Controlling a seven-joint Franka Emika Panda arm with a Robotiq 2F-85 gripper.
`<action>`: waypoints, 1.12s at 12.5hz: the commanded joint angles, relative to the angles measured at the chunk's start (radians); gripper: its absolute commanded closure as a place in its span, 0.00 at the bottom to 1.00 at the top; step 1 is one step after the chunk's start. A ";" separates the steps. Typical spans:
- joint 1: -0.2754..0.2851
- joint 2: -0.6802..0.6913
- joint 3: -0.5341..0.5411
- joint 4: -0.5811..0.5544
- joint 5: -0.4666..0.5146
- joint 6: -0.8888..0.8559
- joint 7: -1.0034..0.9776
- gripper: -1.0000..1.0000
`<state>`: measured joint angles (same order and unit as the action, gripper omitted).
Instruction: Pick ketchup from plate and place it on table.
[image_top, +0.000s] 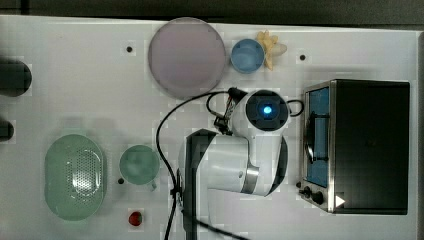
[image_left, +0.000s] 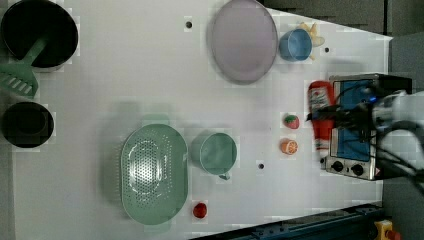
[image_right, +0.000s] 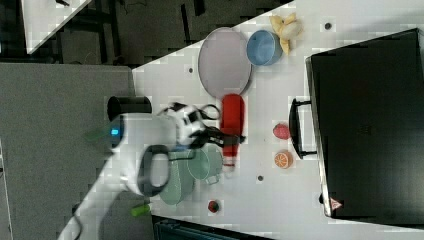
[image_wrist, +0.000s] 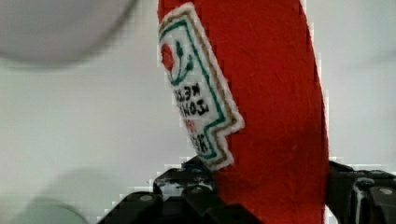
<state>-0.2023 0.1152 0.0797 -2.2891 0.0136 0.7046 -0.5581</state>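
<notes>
End effector (image_right: 227, 139) clamps ketchup (image_right: 233, 122) beside plate (image_right: 224, 61); strawberry (image_right: 281, 131), orange slice (image_right: 283, 159), oven (image_right: 367, 125) nearby.

The white arm is bent, its hand (image_right: 227, 139) clamped around the ketchup (image_right: 233, 120).

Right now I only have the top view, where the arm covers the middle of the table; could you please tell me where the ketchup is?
Observer: The ketchup is clamped between the fingers of the tool.
Operator: Is it clear of the plate?
Observer: Yes, the right view shows it just past the rim of the plate.
Operator: Is anything lying close by?
Observer: A strawberry and an orange half lie between it and the oven.
</notes>
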 joint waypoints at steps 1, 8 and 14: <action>0.010 0.028 0.019 -0.016 0.001 0.043 -0.010 0.36; 0.014 0.124 0.026 -0.013 0.001 0.134 -0.008 0.01; 0.014 -0.009 0.031 0.097 0.001 0.049 0.108 0.00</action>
<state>-0.1700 0.1494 0.1083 -2.2637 0.0117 0.7817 -0.5161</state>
